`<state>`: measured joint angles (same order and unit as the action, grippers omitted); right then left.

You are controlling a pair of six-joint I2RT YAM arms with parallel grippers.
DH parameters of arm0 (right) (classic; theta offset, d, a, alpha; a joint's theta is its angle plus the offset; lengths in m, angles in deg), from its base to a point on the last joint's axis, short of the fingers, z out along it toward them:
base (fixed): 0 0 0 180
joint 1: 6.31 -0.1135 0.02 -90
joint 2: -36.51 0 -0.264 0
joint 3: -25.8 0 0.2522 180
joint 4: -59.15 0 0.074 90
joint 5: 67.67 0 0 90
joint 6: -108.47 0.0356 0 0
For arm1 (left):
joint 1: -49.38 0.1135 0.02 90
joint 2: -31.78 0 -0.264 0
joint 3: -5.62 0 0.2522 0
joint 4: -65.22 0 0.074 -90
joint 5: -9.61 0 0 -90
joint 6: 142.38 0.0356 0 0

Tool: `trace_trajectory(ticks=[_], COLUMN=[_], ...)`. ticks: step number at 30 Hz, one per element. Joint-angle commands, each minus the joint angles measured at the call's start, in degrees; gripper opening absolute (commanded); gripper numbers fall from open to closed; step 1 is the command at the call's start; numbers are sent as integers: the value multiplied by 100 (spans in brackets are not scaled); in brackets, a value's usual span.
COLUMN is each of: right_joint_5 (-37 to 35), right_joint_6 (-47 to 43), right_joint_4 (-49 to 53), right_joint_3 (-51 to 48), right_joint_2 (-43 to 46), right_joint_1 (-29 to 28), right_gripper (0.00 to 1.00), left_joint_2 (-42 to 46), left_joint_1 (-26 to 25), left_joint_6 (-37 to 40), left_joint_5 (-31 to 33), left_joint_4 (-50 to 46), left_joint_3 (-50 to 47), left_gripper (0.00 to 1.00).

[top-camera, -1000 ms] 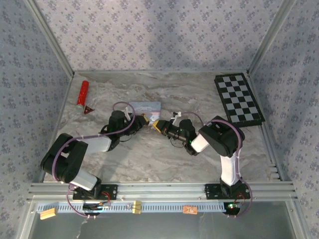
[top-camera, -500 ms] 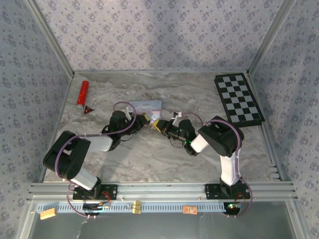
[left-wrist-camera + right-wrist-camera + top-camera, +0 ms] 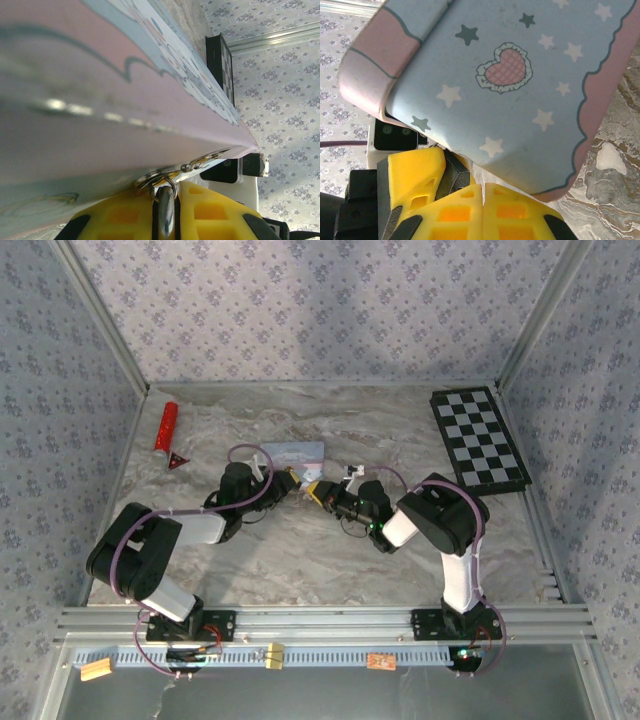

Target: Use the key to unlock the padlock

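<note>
Evidently the padlock [image 3: 166, 212] sits at the near edge of the tin [image 3: 520, 90], toward the middle of the desk [image 3: 300, 560]. It is a narrow dark body with a silvery loop at its top, lying against the tin's rim. The left end effector [image 3: 287, 480] is clamped on that body, a yellow pad close on either side. The right end effector [image 3: 482, 192] faces it from just beside, fingers pressed together; I cannot tell whether the key lies between them, since the pads cover whatever is there. I judge the padlock light, rigid and smooth, apt to twist or slide in a pinch. The flat faces of the body are the place to hold, leaving the loop free and the keyhole end open. The tin looks light too and may shift if pushed. Much is hard to read: the keyhole is out of sight, the loop's link to the tin is blurred by closeness, and what looks like a metal clasp lies along the tin's edge.
</note>
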<state>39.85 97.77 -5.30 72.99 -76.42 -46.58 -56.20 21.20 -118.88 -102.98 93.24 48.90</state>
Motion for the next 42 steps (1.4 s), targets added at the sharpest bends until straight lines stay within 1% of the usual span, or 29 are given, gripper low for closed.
trace_trajectory(ticks=[1,19,24,32,36,39,42], right_joint_5=[331,420,452,411,385,343,225], right_joint_6=[-104,-265,-304,-310,-290,-256,-251], right_joint_4=[-155,-159,-152,-156,-156,-153,-157], right_joint_3=[377,562,656,584,537,486,356], right_joint_2=[-85,-54,-37,-27,-67,-105,-133], right_joint_1=[-393,-462,-531,-543,-516,-511,-546], right_gripper=[0,0,0,0,0,0,0], left_joint_2=[108,79,75,67,135,260,462], left_joint_1=[-486,-491,-492,-483,-483,-444,-435], left_joint_6=[14,98,136,163,308,518,779], left_joint_5=[-1257,-1406,-1364,-1371,-1398,-1326,-1108], left_joint_4=[551,388,323,298,140,-113,-457], left_joint_3=[364,423,415,441,464,435,418], left_gripper=[0,0,0,0,0,6,16])
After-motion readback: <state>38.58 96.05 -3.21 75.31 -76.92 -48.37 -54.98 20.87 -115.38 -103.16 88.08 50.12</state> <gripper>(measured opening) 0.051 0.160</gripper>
